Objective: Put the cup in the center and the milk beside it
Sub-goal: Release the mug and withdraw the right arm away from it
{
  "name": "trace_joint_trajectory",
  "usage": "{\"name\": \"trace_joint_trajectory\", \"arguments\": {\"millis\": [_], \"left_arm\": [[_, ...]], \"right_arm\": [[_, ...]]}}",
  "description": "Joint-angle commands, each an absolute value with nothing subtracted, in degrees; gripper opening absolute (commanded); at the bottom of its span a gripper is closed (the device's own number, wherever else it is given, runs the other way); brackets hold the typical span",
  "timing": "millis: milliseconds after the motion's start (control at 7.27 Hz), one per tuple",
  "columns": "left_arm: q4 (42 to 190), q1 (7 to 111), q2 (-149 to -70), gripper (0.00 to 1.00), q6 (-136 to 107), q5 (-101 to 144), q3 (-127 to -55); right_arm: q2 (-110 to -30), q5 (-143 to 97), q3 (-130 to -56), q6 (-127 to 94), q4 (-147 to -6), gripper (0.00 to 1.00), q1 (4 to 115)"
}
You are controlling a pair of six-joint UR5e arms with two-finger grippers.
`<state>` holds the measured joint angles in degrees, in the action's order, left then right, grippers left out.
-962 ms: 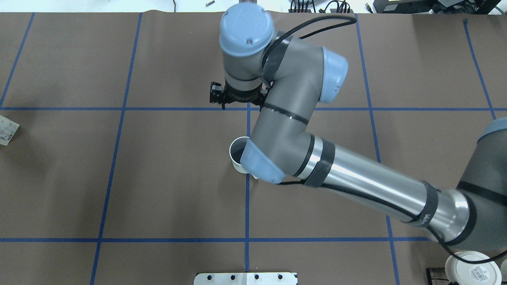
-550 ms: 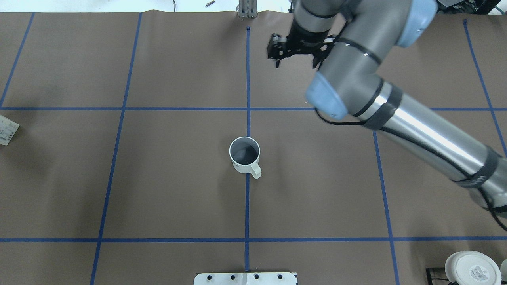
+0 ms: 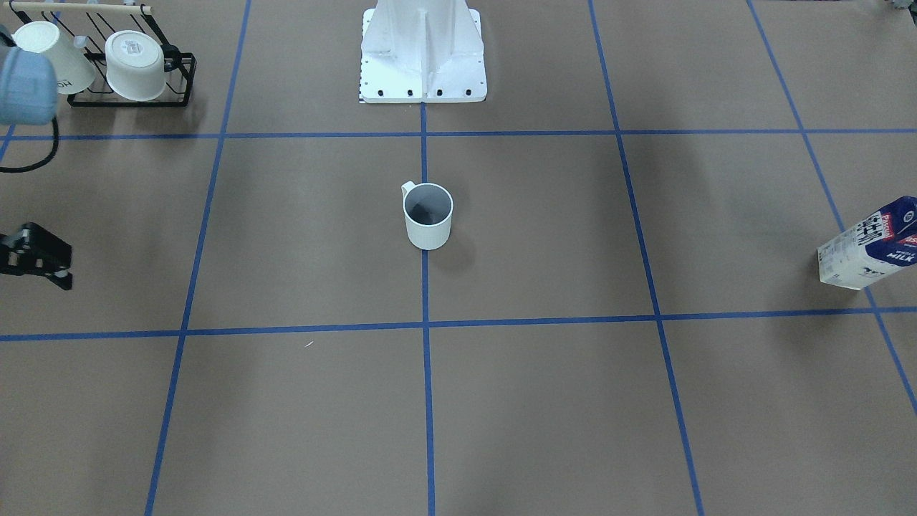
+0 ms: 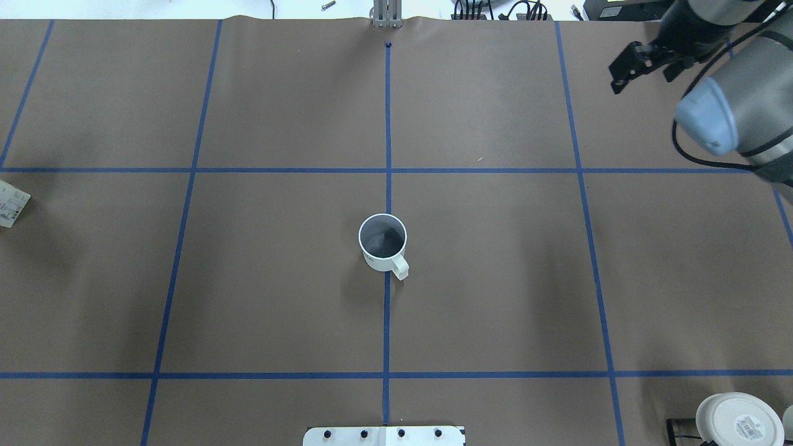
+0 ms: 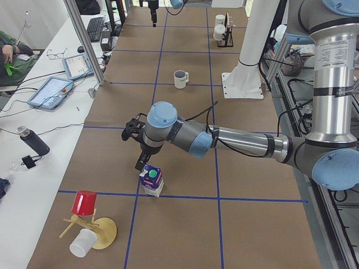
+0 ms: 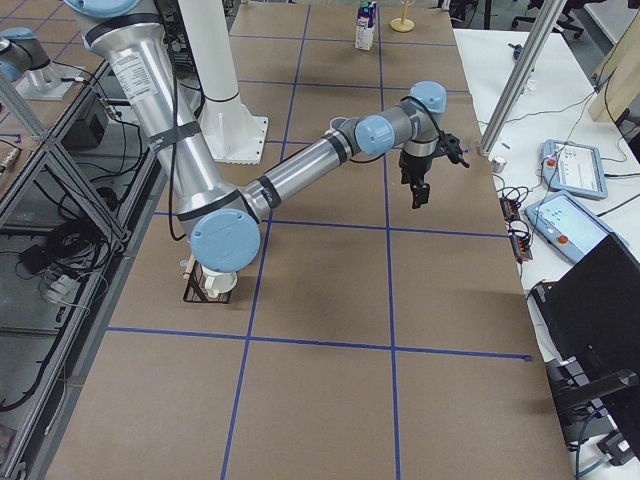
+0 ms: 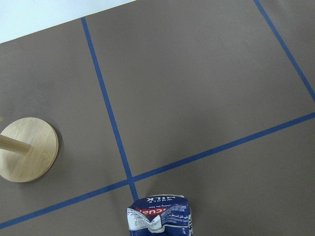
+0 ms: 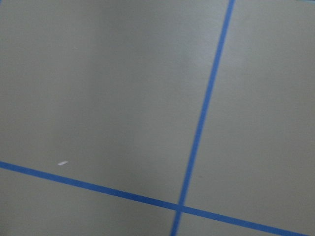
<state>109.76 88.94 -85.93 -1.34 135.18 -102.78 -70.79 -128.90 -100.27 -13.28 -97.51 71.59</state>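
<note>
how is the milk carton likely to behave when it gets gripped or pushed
The milk is tall on a narrow base, so a high push would probably tip it. Its crumpled-looking top suggests soft walls that may dent under a firm squeeze.

I get overhead from behind the base (image 4: 384, 436) looking down, front view facing it, both sharing the cup (image 4: 383, 244), two end views along the table (image 5: 185, 112), wrist views close, left one over the milk (image 7: 160, 216).
</note>
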Motion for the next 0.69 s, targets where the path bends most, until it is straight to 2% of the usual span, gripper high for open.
{"name": "trace_joint_trajectory", "arguments": {"millis": [0, 138, 412, 550], "left_arm": [[109.8, 88.9, -85.9, 0.99, -1.4, 135.2, -103.0], [109.8, 88.9, -86.0, 0.99, -1.4, 135.3, -102.9], [109.8, 88.9, -86.1, 0.99, -1.4, 135.2, -102.7], [109.7, 88.9, -86.0, 0.99, -1.2, 135.1, -102.6]], "right_arm": [[-85.5, -129.2, -105.6, -6.7, -97.5, 1.00, 77.7], [-91.9, -129.0, -108.1, -6.6, -97.5, 1.00, 77.9], [-99.6, -128.8, -110.2, -6.8, -97.3, 1.00, 78.8], [-100.6, -128.5, -109.9, -6.7, -97.9, 1.00, 79.6]]}}
